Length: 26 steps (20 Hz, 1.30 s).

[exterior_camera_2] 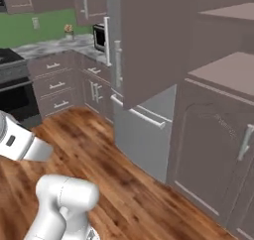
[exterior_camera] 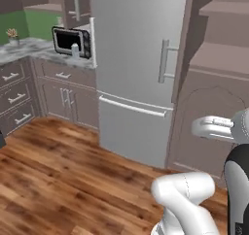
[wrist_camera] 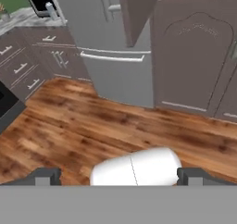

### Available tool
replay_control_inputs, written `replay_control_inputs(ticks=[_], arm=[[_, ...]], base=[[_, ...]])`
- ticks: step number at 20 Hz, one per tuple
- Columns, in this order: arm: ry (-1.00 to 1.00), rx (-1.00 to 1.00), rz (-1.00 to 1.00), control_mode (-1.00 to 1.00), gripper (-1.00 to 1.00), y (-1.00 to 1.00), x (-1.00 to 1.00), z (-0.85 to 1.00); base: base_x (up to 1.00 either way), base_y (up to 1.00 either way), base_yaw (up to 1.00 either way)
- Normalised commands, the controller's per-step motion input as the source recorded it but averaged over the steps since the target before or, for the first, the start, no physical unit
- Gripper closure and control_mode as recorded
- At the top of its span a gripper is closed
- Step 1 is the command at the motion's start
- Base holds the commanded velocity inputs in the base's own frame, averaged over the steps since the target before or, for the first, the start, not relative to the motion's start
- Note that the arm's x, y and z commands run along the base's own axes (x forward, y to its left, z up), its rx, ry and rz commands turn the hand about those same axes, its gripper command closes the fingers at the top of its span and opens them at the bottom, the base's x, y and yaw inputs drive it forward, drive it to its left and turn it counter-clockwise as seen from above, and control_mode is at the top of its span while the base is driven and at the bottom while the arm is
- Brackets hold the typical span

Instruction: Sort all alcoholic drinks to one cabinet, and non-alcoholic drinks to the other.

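On marble counter (exterior_camera: 29,52), pale-blue container (exterior_camera: 75,50), perhaps translucent

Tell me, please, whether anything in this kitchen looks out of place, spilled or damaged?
Nothing stands out: the fridge is shut, the microwave sits squarely on the counter, and the wooden floor shows no spill.

1. The microwave (exterior_camera: 71,42) on the counter (exterior_camera: 29,48) has a small pale thing in front of it, too small to name, perhaps a container.
2. The fridge (exterior_camera: 138,59) is cut off by the left base view's top edge.
3. The stove (exterior_camera_2: 15,92) is cut off at the right base view's left edge.
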Motion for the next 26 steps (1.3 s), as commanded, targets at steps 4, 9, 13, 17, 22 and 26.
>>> replay_control_inputs(ticks=[4,9,13,17,22,26], arm=[[0.00,0.00,0.00,1.00,-1.00,0.00,0.00,0.00],[0.00,0.00,0.00,1.00,-1.00,0.00,0.00,0.00],[0.00,0.00,0.00,1.00,-1.00,0.00,0.00,0.00],[0.00,0.00,0.00,1.00,-1.00,0.00,0.00,0.00],[0.00,0.00,0.00,1.00,-1.00,0.00,0.00,0.00],[0.00,0.00,0.00,1.00,-1.00,0.00,0.00,0.00]], base=[[0.80,0.69,0.47],[0.94,0.63,0.44],[1.00,0.43,0.38],[1.00,0.24,0.33],[1.00,0.07,0.33],[1.00,0.00,0.30]])
